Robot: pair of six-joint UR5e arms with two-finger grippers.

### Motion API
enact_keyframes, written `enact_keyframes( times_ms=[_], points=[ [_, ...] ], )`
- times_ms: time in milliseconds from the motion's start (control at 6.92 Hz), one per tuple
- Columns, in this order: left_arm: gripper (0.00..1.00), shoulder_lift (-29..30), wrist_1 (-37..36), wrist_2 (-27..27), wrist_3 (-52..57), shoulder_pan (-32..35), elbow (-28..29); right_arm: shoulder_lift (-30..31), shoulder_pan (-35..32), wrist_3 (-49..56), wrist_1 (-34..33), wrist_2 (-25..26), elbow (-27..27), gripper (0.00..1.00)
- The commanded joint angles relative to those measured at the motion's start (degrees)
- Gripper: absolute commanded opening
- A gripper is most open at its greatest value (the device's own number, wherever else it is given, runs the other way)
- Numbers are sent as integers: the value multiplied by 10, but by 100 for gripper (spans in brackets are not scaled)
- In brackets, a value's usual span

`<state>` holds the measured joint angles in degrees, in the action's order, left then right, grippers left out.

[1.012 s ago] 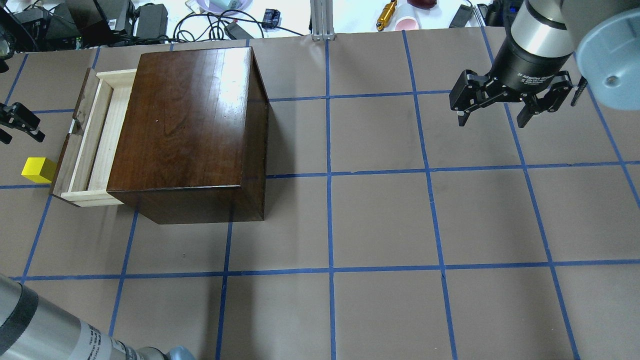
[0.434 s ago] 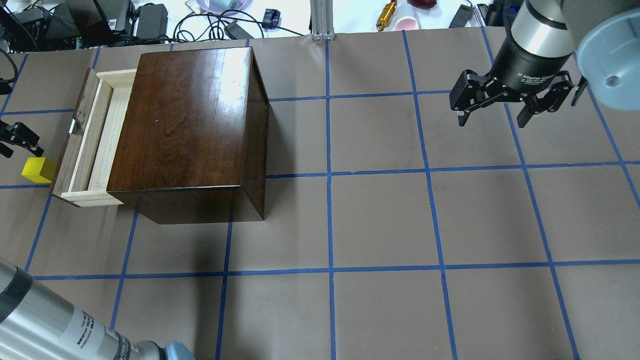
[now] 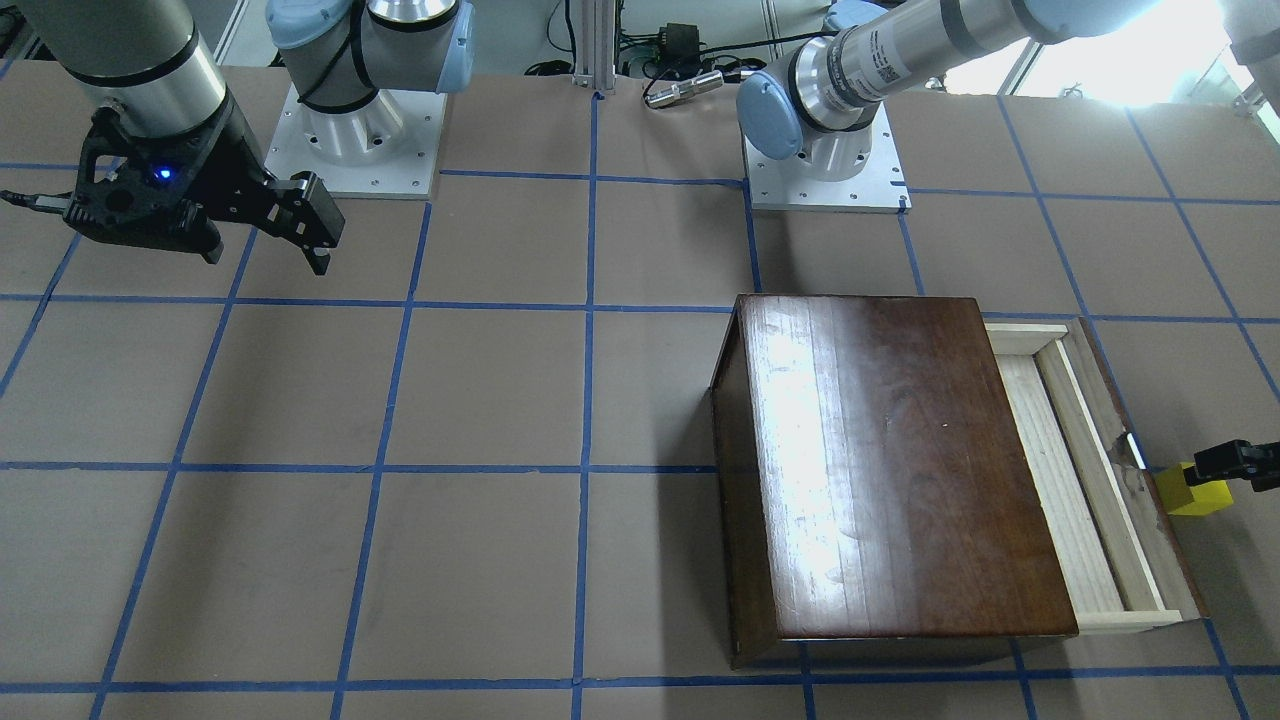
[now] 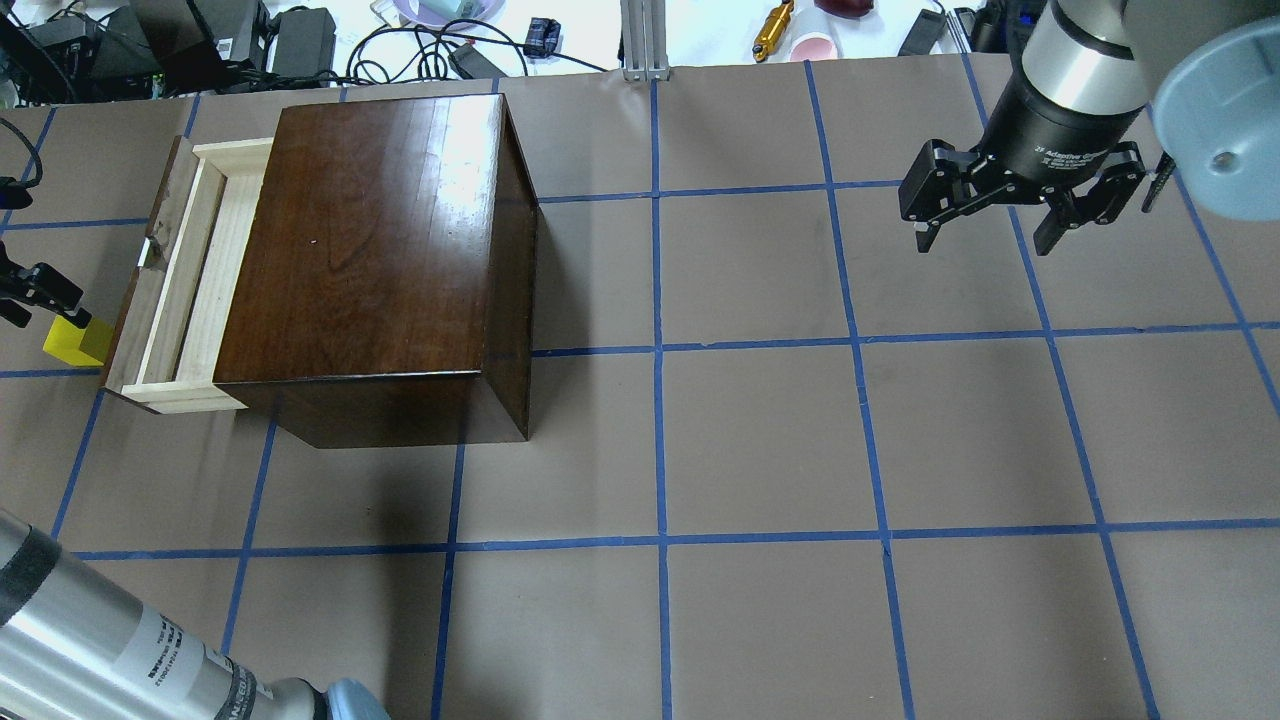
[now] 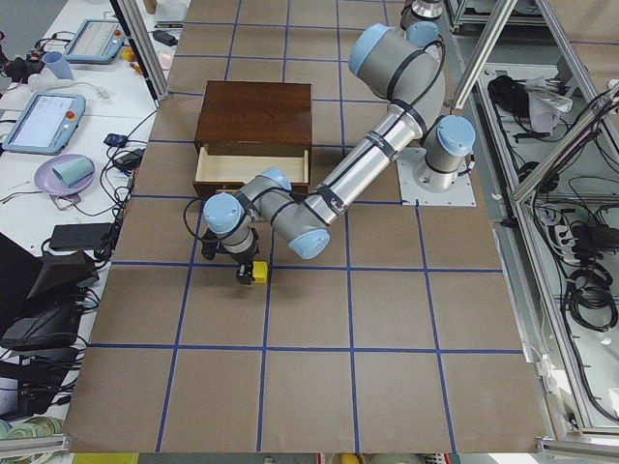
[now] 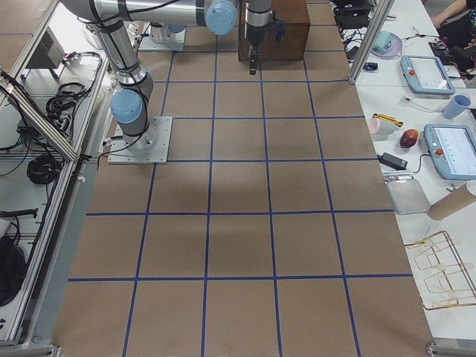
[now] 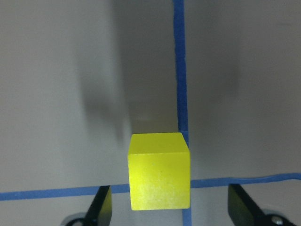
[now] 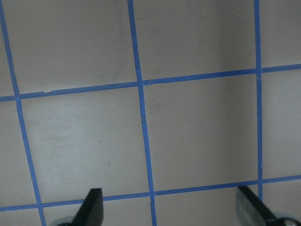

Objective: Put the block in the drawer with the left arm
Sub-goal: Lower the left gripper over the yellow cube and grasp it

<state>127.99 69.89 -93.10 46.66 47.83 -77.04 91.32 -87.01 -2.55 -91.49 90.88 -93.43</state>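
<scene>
The yellow block (image 4: 75, 342) sits on the table just outside the drawer's dark front panel; it also shows in the front view (image 3: 1195, 495) and the left side view (image 5: 254, 274). The drawer (image 4: 190, 285) of the dark-brown box (image 4: 380, 250) is pulled open and its pale tray is empty. My left gripper (image 4: 28, 295) is open and low over the block. In the left wrist view the block (image 7: 160, 176) lies between the gripper's (image 7: 171, 213) spread fingertips, not touched. My right gripper (image 4: 985, 240) is open and empty, hovering at the far right.
The box (image 3: 880, 460) stands on the brown, blue-taped table (image 4: 760, 440). Cables, chargers and small items lie beyond the table's far edge (image 4: 400, 40). My left arm's forearm (image 4: 100, 650) crosses the near left corner.
My left gripper has moved toward the block and now hangs over it, one finger overlapping its top in the overhead view. The right arm, box and block have not moved.
</scene>
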Motion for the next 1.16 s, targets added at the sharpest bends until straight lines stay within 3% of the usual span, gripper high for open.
enact_keyframes(
  times_ms=[0,434,723,867,1012],
  points=[
    [89,15,-3,-1,3,-1,0,0,0,0,0,0,0,100],
    [87,26,-3,-2,6,-1,0,0,0,0,0,0,0,100],
    [81,26,-2,-1,6,-1,-1,0,0,0,0,0,0,100],
    [69,26,-2,-1,7,-1,0,0,0,0,0,0,0,100],
    [42,26,-1,-1,7,-1,1,0,0,0,0,0,0,100]
  ],
)
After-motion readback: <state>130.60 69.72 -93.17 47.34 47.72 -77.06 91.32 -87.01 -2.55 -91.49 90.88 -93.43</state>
